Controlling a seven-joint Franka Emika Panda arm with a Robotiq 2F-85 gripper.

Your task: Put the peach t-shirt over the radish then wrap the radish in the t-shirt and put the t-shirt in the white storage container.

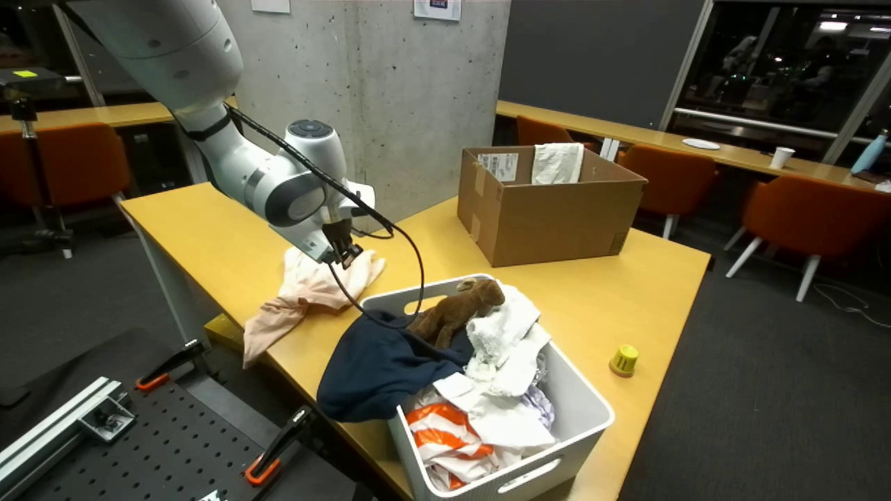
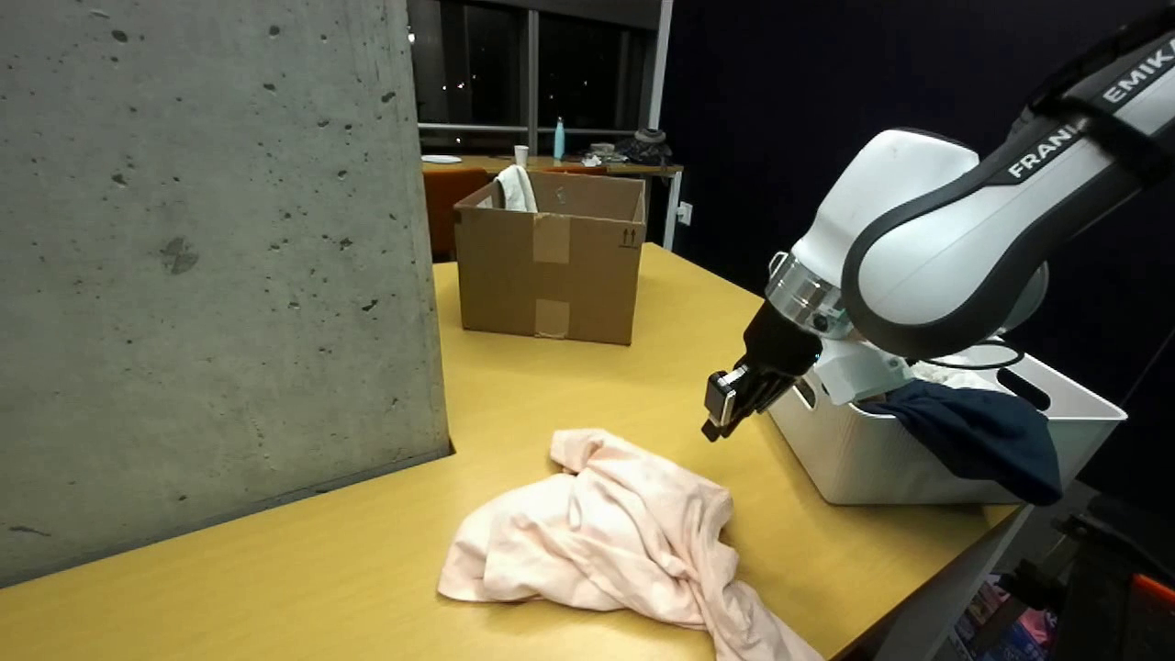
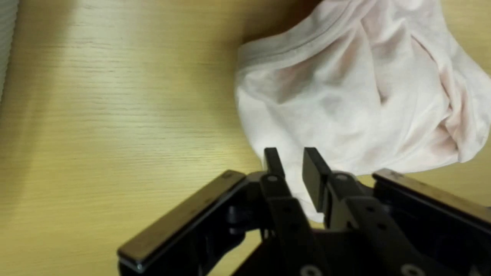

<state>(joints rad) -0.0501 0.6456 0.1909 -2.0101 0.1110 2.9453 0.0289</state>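
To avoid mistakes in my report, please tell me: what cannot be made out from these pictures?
Under the shirt, all views: folds hide whether a radish lies there.
Shirt, in wrist view: top edge cuts part off.
Bin floor, in an exterior view: heap covers it.
Box floor, in both exterior views: walls hide it.
Label, in an exterior view: print too small.

We see pale peach fabric t-shirt [image 2: 606,532]: crumpled, in loose folds, lying below jaws, apart from them, narrow end trailing away. We see rectangular white ribbed plastic storage container [image 2: 881,464]: upright, heaped above rim, near jaws, off to one side.
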